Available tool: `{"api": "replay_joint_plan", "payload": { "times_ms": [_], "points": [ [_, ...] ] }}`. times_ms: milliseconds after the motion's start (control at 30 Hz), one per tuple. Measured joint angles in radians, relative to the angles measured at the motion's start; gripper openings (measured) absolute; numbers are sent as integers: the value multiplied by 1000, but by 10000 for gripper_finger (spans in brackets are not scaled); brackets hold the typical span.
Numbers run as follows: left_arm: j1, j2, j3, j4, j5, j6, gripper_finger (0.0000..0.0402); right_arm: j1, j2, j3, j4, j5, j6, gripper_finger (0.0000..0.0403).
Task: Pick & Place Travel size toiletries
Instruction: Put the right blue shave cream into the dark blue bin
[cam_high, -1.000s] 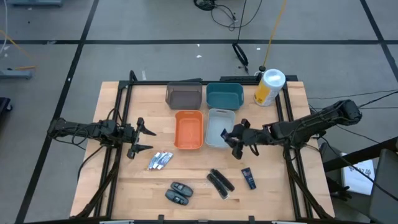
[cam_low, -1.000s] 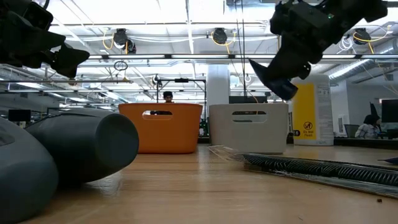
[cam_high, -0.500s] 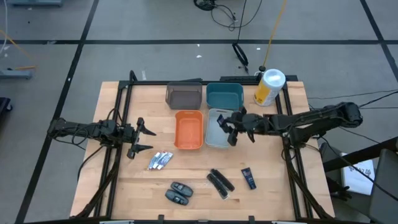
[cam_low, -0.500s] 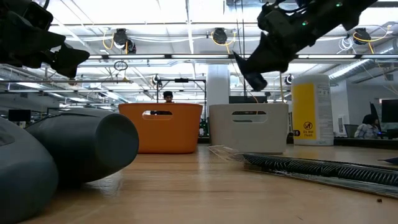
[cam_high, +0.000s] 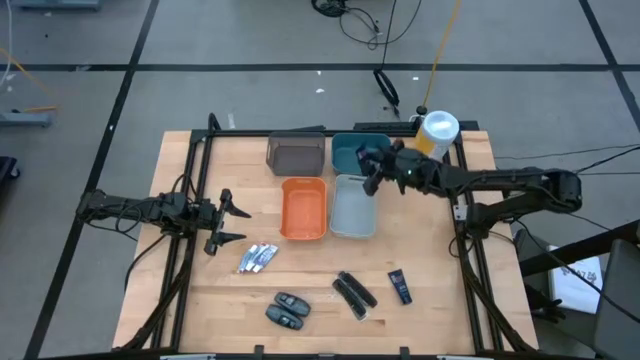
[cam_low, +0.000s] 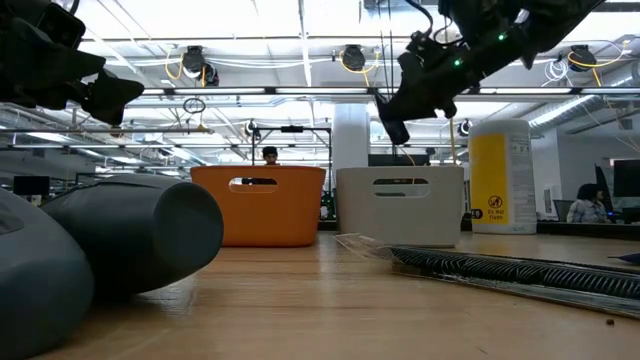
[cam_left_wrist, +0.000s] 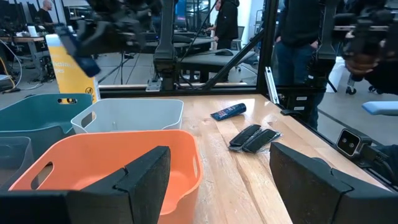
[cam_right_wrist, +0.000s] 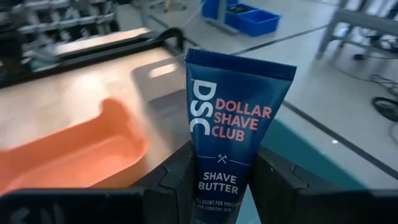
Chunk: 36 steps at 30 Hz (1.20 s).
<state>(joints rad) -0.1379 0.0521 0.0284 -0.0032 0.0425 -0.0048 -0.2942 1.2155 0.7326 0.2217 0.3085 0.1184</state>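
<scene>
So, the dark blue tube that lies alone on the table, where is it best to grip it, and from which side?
Probably from straight above, across the middle of the dark blue tube. It lies flat with bare table along both long sides, and the slim black bars lie apart from it, so fingers should fit on each side.

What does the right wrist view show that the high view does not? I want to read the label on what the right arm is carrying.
Only the right wrist view shows the print on the dark blue tube: Dollar Shave Club, Shave Butter. Only the high view shows the waiting left gripper, the second blue tube and the yellow-and-white canister. Both show the right gripper, the orange bin and the teal bin.
</scene>
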Motion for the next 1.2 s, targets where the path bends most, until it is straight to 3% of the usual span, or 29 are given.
{"api": "replay_joint_plan", "payload": {
  "times_ms": [267, 467, 767, 1200],
  "points": [
    [0, 0, 0, 0, 0, 0, 274, -113, 32, 0, 74, -6, 0, 121],
    [0, 0, 0, 0, 0, 0, 274, -169, 131, 2, 215, -105, -1, 121],
    [0, 0, 0, 0, 0, 0, 274, -271, 240, 51, 121, -185, 48, 121],
    [0, 0, 0, 0, 0, 0, 274, -309, 291, 52, 66, -180, 53, 121]
  ]
}}
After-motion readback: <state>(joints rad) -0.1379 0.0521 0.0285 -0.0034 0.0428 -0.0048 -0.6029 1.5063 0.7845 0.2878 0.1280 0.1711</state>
